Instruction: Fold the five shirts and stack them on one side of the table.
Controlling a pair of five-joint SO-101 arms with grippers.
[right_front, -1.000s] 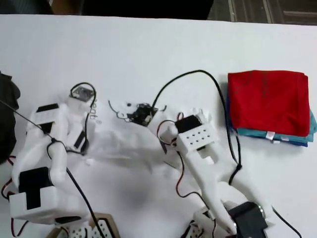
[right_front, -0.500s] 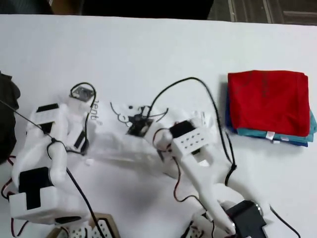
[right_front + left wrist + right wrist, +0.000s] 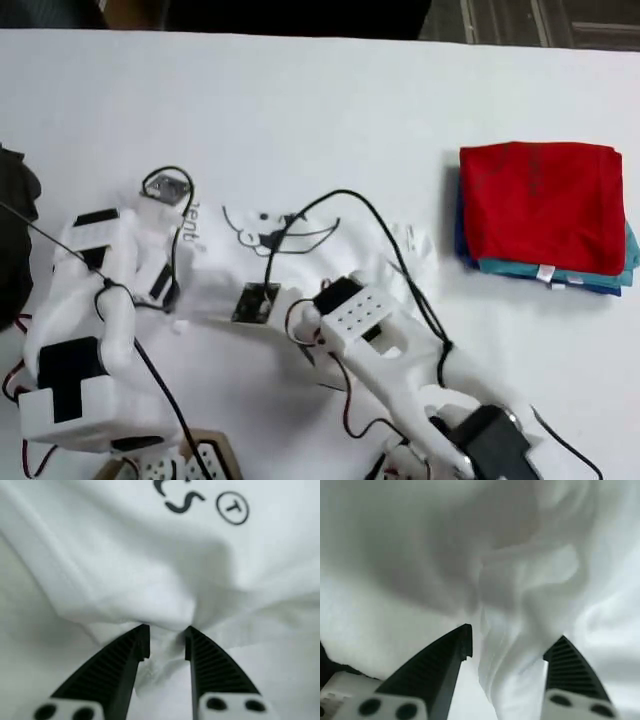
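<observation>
A white shirt with a black print lies crumpled at the table's middle, between my two arms. The left arm stands at its left edge. My left gripper is shut on a pinch of the white cloth, just below the printed letters. From the front right, the right arm leans over the shirt's near edge. A thick ridge of the shirt runs between the fingers of my right gripper, which is open around it. A folded stack with a red shirt on top sits at the right.
Teal and blue folded shirts peek out under the red one. A dark object sits at the left edge. Black cables loop over the white shirt. The far half of the white table is bare.
The right arm has drawn back toward the table's front. The shirt has spread and more of its black print shows. The left arm has stayed put.
</observation>
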